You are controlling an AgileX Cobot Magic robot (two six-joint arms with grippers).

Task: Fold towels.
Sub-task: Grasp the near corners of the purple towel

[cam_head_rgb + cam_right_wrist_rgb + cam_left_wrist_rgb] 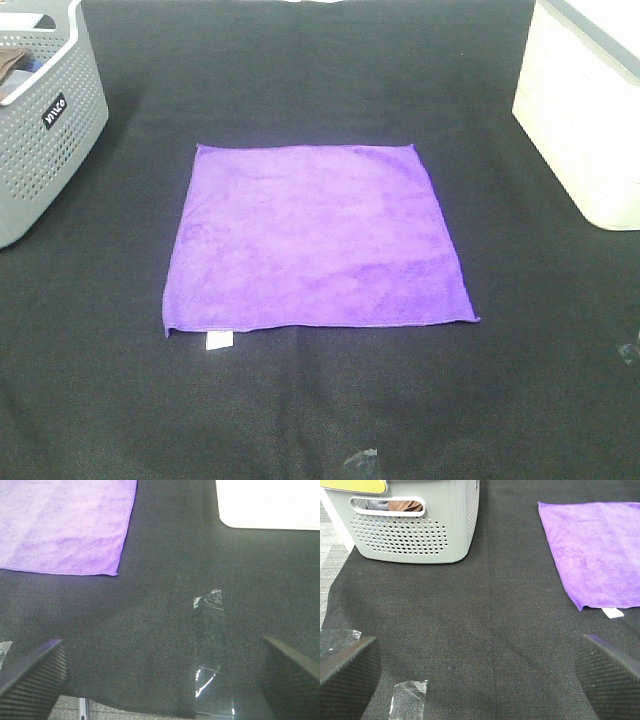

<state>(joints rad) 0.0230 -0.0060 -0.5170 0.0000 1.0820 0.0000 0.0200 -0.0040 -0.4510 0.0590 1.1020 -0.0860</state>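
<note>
A bright purple square towel [315, 238] lies flat and unfolded on the black mat, with a small white tag [220, 341] at its near edge. It also shows in the left wrist view [597, 547] with the tag [612, 612], and in the right wrist view [62, 522]. Neither arm appears in the exterior high view. My left gripper [477, 675] is open and empty, its black pads [347, 672] wide apart above bare mat, short of the towel's near left corner. My right gripper [160, 677] is open and empty above the mat, short of the towel's near right corner.
A grey perforated basket [45, 120] holding cloths stands at the back left; it also shows in the left wrist view [415, 530]. A white bin [590, 110] stands at the back right. Clear tape strips [210, 645] [409, 696] stick to the mat near its front edge.
</note>
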